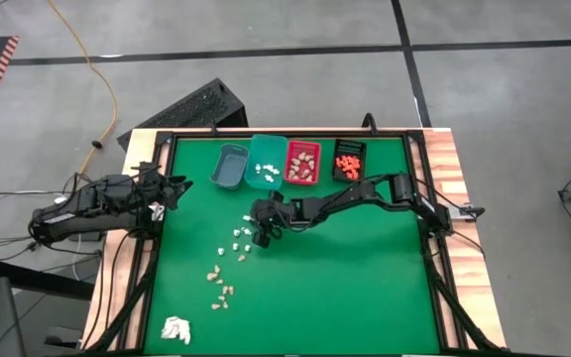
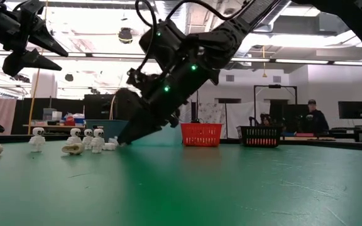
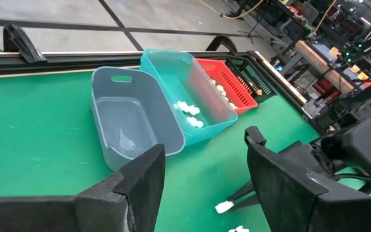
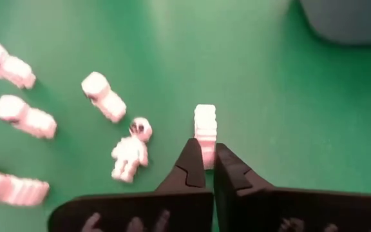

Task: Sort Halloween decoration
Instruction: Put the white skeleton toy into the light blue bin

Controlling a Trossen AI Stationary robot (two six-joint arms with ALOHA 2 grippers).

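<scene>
Just ahead of my right gripper's [image 4: 204,169] closed fingertips sits one end of a small white skeleton piece [image 4: 205,125], the rest of it running straight out ahead in line with the fingers. That lengthwise alignment is what I judge the coming lift turns on: a pinch would hold only the near end, so the piece could pivot or slip as it rises.

Just beside it on the green mat [image 1: 345,268] lies a skull-faced white figure [image 4: 131,154], and further white pieces [image 4: 104,96] are scattered beyond, apart from one another.

Farther off stand the bins in a row: grey bin [image 1: 229,165], teal bin [image 1: 269,151] already holding white pieces, red bin [image 1: 302,163] and black bin [image 1: 348,159]. The teal bin looks the likely destination.

My left gripper [image 1: 164,195] waits with fingers spread at the table's left edge, well apart; the right arm is plainly the nearer.
</scene>
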